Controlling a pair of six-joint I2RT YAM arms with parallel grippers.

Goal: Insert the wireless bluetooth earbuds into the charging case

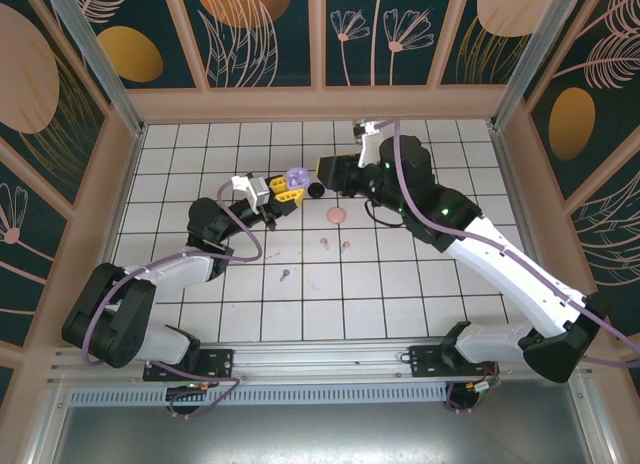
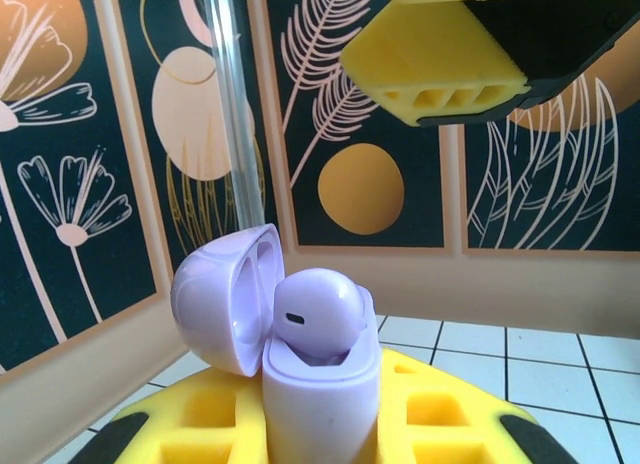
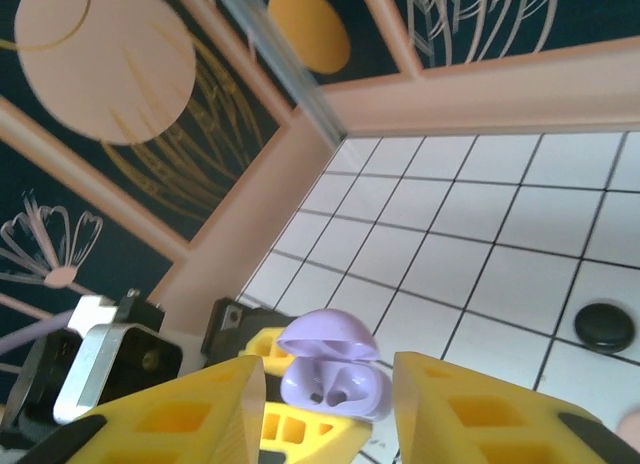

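My left gripper [image 1: 283, 191] is shut on the lilac charging case [image 2: 320, 394], holding it upright above the tiles with its lid swung open. One lilac earbud [image 2: 320, 312] sits in the case, its rounded head sticking out. My right gripper [image 3: 328, 372] hovers just above and beside the case [image 3: 335, 382], open, with nothing between its yellow fingers [image 3: 190, 414]. One of those fingers [image 2: 440, 69] hangs over the case in the left wrist view. On the floor lie another lilac earbud [image 1: 286, 275] and two pale pink earbuds [image 1: 324, 242] [image 1: 346, 247].
A black round case [image 1: 315, 190] lies on the tiles just under the grippers, and a pink round case [image 1: 338, 215] lies a little nearer. The black case [image 3: 604, 326] also appears at right in the right wrist view. Wooden walls ring the white tiled floor [image 1: 400, 284].
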